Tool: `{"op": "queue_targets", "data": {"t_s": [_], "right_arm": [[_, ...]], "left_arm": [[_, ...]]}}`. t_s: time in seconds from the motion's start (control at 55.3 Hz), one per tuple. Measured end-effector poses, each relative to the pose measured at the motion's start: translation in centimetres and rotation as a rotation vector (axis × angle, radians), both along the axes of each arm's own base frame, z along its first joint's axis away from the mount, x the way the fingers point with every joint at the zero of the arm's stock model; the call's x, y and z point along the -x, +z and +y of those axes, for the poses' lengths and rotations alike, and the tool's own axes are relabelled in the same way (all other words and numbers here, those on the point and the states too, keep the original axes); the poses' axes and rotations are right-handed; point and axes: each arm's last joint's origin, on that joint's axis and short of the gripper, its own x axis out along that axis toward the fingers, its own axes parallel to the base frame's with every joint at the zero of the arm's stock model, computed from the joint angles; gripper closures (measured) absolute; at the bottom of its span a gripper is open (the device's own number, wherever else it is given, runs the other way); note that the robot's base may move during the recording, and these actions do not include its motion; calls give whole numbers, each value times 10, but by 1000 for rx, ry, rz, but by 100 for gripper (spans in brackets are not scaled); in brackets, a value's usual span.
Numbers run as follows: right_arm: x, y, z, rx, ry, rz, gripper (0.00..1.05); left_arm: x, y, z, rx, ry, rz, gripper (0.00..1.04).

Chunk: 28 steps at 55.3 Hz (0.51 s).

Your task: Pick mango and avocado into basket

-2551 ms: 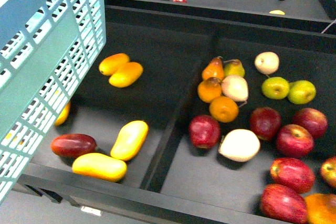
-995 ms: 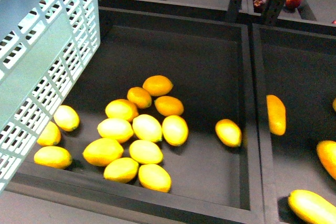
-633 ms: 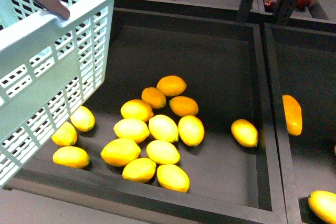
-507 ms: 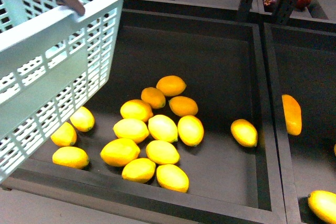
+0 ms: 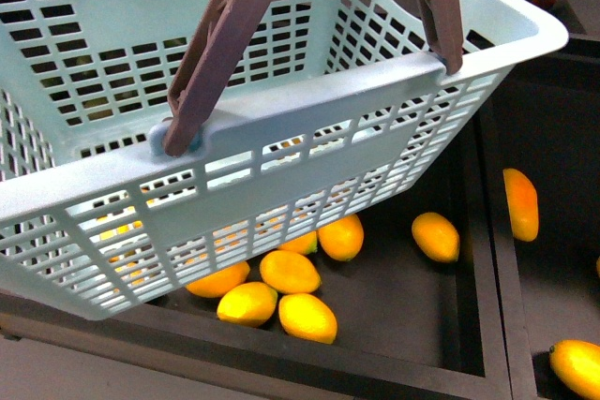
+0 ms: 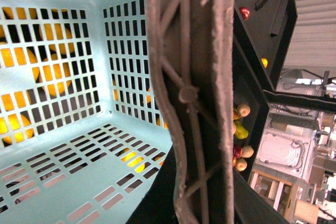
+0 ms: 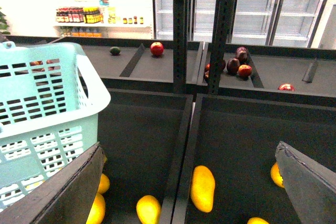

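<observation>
The light turquoise basket [image 5: 309,105] hangs tilted over the left bin and fills most of the front view, its brown-grey handles [image 5: 225,44] raised. My left gripper [image 6: 199,198] is shut on a handle [image 6: 194,77], above the empty basket floor [image 6: 63,150]. A yellow-orange mango [image 5: 520,203] lies in the right bin by the divider. My right gripper [image 7: 189,187] is open above this mango [image 7: 202,188], apart from it. A small dark green fruit, the avocado [image 7: 115,51] by its look, sits on the far shelf.
Several yellow lemons [image 5: 281,306] lie in the left bin, partly under the basket. A raised divider [image 5: 487,259] separates the bins. Another mango [image 5: 574,367] lies at the near right. A red apple [image 7: 157,49], dark plums [image 7: 239,66] and a shelf post [image 7: 181,30] stand behind.
The basket has swung from the left edge rightward across the view and now covers most of the lemons. Earlier the view shifted from apples and pears to this lemon bin.
</observation>
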Motion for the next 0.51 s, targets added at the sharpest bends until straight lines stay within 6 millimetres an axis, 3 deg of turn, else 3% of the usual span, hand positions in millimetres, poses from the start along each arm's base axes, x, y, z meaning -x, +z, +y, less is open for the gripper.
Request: {"op": "queue_targets", "data": {"t_s": [0.308,0.507], "right_arm": [[0,0,0,0,0,0,8],[0,0,0,0,0,0,8]], "left_arm": [[-1,-9,-32,-65,-127,-15,97],[-1,-12,-38,-66,-153,-16,97]]}}
